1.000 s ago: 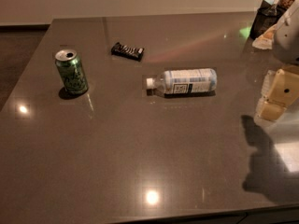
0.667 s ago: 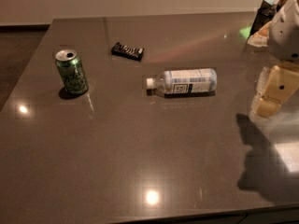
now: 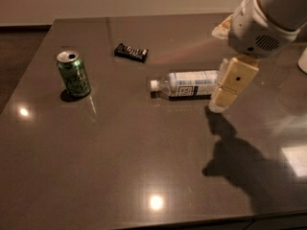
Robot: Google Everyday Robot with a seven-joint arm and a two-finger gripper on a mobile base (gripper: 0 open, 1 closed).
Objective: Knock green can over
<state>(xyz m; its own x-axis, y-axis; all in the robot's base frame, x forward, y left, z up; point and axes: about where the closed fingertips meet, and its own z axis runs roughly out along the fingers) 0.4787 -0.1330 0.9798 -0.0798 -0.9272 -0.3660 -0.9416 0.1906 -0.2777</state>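
The green can (image 3: 74,74) stands upright on the dark table (image 3: 120,162) at the left, with its silver top and open pull-tab hole showing. My gripper (image 3: 225,96) hangs from the white arm at the upper right, well above the table. It is right beside the base end of the lying clear plastic bottle (image 3: 184,84) and far to the right of the can. Nothing is held in it.
A small dark wrapped snack bar (image 3: 131,52) lies behind the bottle, toward the far edge. A pale bag or packet (image 3: 223,27) sits behind the arm at the far right. The table's left edge runs close by the can.
The arm and gripper have moved left from the table's right side to the bottle's base end. The can, bottle and snack bar have not moved.
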